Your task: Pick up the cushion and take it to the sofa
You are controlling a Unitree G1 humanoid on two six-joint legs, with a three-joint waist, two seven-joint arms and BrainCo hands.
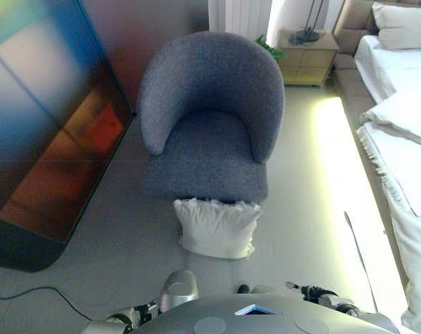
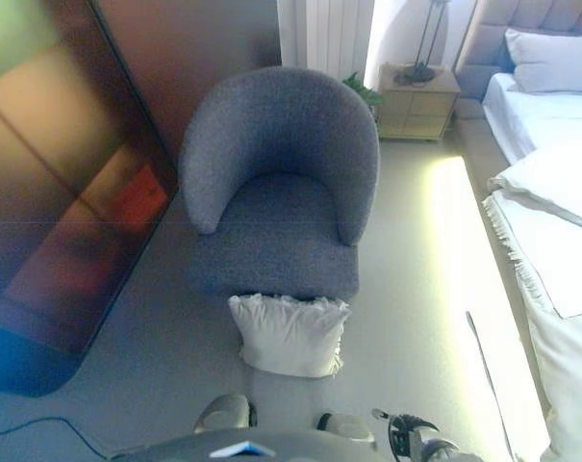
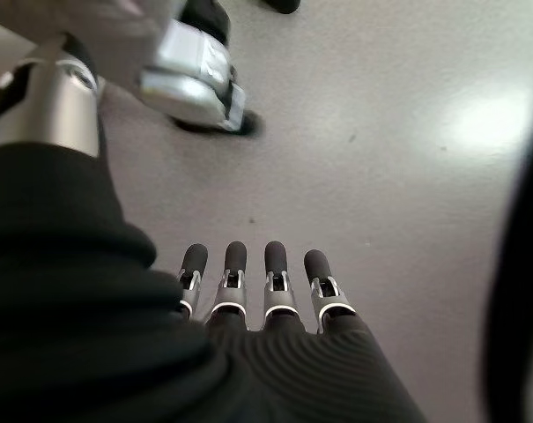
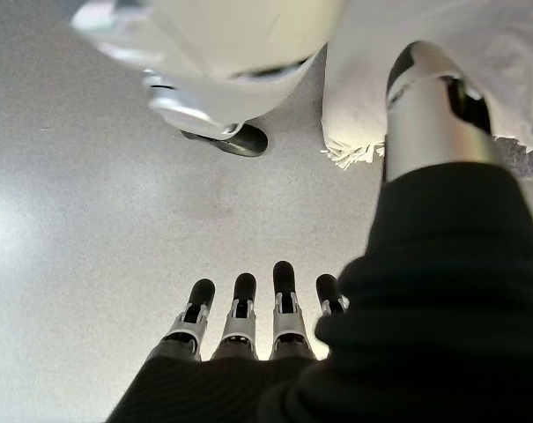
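Note:
A white cushion [image 1: 217, 227] with frilled edges stands on the floor, leaning against the front of a grey round-backed armchair [image 1: 210, 125]. It also shows in the right eye view [image 2: 289, 334], and its edge shows in the right wrist view [image 4: 359, 97]. My left hand [image 3: 275, 282] hangs low over bare floor with its fingers straight and holds nothing. My right hand [image 4: 240, 317] also hangs over bare floor with straight fingers and holds nothing. Both hands are well short of the cushion, down at my sides.
A bed with white bedding [image 1: 405, 139] runs along the right. A wooden nightstand [image 1: 307, 56] with a lamp stands at the back beside a small plant. A large dark glossy panel [image 1: 43, 125] stands on the left. Grey floor lies around the cushion.

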